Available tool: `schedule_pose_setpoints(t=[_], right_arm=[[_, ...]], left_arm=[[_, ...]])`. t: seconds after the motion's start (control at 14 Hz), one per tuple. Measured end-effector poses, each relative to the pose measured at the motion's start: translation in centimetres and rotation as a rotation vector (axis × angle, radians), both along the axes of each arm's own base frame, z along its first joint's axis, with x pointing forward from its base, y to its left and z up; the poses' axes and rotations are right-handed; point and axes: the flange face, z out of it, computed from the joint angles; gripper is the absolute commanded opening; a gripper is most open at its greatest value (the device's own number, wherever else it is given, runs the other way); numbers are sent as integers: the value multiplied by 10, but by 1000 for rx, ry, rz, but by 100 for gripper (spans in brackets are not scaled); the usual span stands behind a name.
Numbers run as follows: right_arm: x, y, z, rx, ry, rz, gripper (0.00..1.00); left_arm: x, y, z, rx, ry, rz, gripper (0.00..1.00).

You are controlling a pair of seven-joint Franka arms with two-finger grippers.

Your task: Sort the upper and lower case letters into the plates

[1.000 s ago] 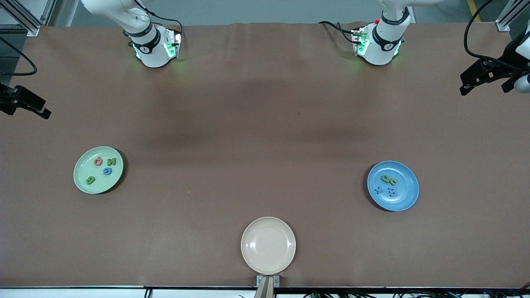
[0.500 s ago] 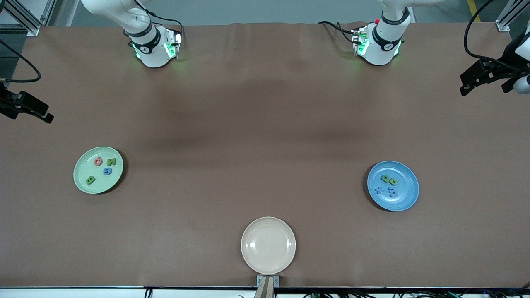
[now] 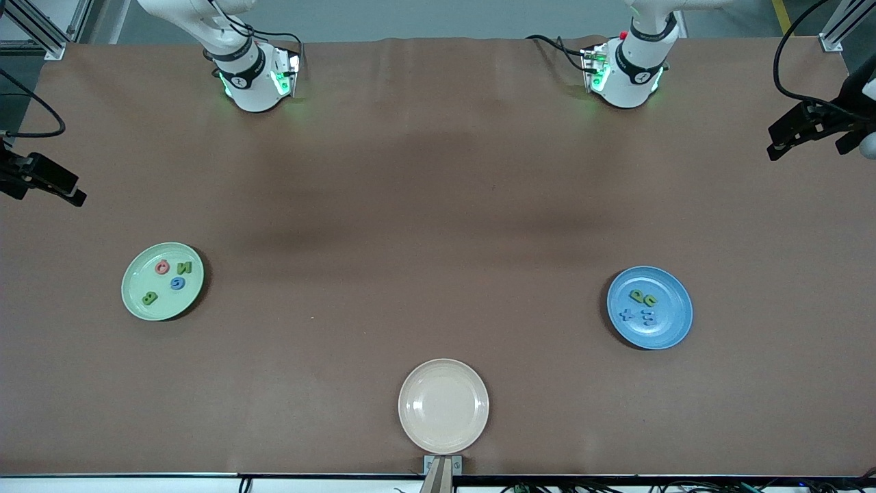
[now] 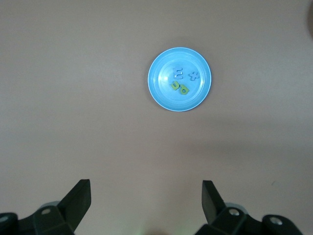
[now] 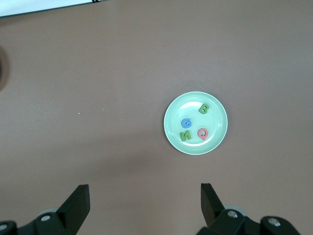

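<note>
Both grippers, left [image 4: 145,205] and right [image 5: 145,208], hang spread wide and empty. The wrist views alone make the letters readable: B, G, N, Q [image 5: 193,123] in the green plate [image 5: 172,131]; m, x, e, a [image 4: 184,81] in the blue plate [image 4: 159,90]. The beige plate [image 3: 443,405] shows only in the front view

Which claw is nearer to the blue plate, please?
Left. The left claw, open, is up at the left arm's end of the table, the same end as the blue plate. The right claw, also open, is at the other end, near the green plate.
</note>
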Motion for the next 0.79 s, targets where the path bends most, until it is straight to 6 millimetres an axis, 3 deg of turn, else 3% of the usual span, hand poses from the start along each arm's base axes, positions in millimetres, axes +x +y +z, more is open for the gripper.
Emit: schedule_pose_setpoints(t=[0.79], right_arm=[[0, -3, 9, -1, -19, -6, 100]], left_arm=[[-2, -8, -9, -2, 29, -14, 100]])
